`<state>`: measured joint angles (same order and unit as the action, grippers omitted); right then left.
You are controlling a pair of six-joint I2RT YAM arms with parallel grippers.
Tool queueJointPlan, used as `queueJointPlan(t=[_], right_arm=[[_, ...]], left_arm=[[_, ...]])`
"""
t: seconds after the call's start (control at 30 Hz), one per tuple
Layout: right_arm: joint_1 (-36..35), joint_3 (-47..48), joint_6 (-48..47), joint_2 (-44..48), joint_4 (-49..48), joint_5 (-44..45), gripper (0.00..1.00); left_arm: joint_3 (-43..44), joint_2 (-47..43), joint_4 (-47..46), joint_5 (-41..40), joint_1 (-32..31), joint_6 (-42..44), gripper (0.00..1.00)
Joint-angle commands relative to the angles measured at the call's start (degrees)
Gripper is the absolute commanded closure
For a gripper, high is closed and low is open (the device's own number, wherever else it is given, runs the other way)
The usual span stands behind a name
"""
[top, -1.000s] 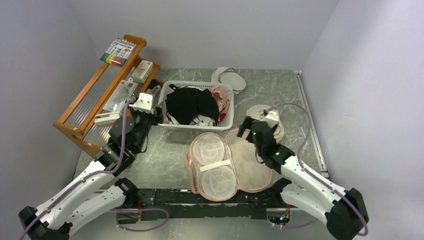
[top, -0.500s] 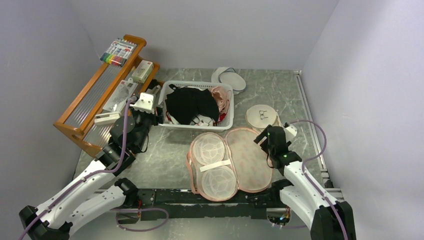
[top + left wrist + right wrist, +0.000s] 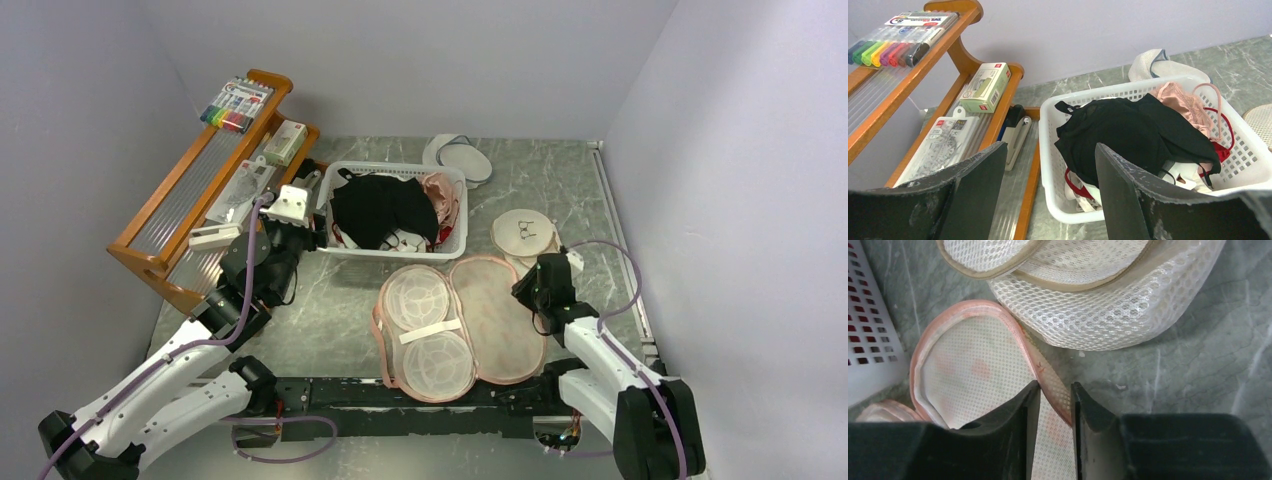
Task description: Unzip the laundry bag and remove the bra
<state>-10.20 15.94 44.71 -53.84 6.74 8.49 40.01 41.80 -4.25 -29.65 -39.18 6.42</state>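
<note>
Arms are set to either side of the basket (image 3: 395, 166). The left arm is raised and bent at the basket's left end, and the left gripper (image 3: 1050, 155) is levelled toward it, jaws spread wide with nothing between them. The right arm is folded low at the basket's near right. The right gripper (image 3: 1055, 387) is tipped down, jaws drawn narrow astride the pink trim of the laundry bag (image 3: 500, 320), which is laid open flat just in front of the basket. Whether the trim is actually pinched cannot be told. The bra (image 3: 380, 210) is draped inside the basket, and the garments under it are mostly hidden. The white mesh pouch (image 3: 1098, 315) is cut off in the right wrist view.
</note>
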Motion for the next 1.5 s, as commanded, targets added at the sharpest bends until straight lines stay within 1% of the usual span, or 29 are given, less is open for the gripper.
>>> queueJointPlan(t=[0.0,0.07,0.2,0.27,0.37,0.47,0.57,0.63,0.67,0.77,0.87,0.93,1.1,1.2,1.3,1.37,1.47], right_arm=[[0.5,0.7,-1.8,1.8,-1.6,-2.1,0.82],[0.5,1.5,-2.3,3.7,-0.4,-2.3,1.0],[0.5,4.3,-2.7,9.1,2.9,-2.5,1.0],[0.4,5.8,-3.5,11.3,3.6,-5.0,1.0],[0.4,8.3,-3.8,12.4,4.1,-10.6,1.0],[0.4,10.7,-4.2,11.2,3.8,-19.3,1.0],[0.1,11.3,-3.1,9.4,1.1,-29.2,1.0],[-0.9,11.6,-1.8,8.6,-0.8,-34.2,1.0],[-1.6,11.6,-0.8,8.4,-1.4,-36.2,1.0],[-5.4,11.7,2.1,7.9,-2.7,-38.5,1.0],[-10.2,10.8,4.3,7.8,-4.3,-39.4,1.0],[-13.9,8.6,6.4,7.8,-7.8,-40.0,1.0],[-20.7,1.3,12.1,2.7,-24.6,-43.2,1.0],[-24.6,0.8,12.8,-3.1,-33.4,-42.0,1.0],[-28.3,3.4,13.8,-10.0,-40.1,-38.8,1.0],[-31.4,5.5,14.8,-14.5,-42.7,-35.3,1.0],[-36.6,7.4,14.8,-19.1,-43.8,-24.6,1.0]], left_arm=[[1.4,-0.1,-0.3,0.2,0.4,-0.4,0.24],[1.5,0.0,-0.3,0.2,0.4,-0.4,0.24],[1.6,0.2,-0.1,0.5,0.4,-0.6,0.24],[1.7,0.2,-0.1,0.5,0.4,-0.6,0.24],[1.6,0.1,-0.1,0.4,0.4,-0.6,0.24],[1.6,0.1,-0.1,0.5,0.4,-0.6,0.24],[1.6,0.3,0.0,0.5,0.4,-0.7,0.24],[1.7,0.4,0.1,0.6,0.4,-0.7,0.24],[1.7,0.5,0.0,0.6,0.5,-0.7,0.24],[1.7,0.7,0.1,0.6,0.4,-0.8,0.24],[1.7,0.8,0.3,0.5,0.4,-0.9,0.24],[1.7,0.8,0.3,0.5,0.4,-0.9,0.24],[1.8,1.1,0.3,0.6,0.4,-0.9,0.24],[1.7,1.3,0.3,0.6,0.4,-0.9,0.24],[1.8,1.8,0.4,0.6,0.4,-1.0,0.24],[1.9,1.9,0.6,0.5,0.4,-0.9,0.24],[2.0,2.1,0.6,0.1,0.5,-0.9,0.24]])
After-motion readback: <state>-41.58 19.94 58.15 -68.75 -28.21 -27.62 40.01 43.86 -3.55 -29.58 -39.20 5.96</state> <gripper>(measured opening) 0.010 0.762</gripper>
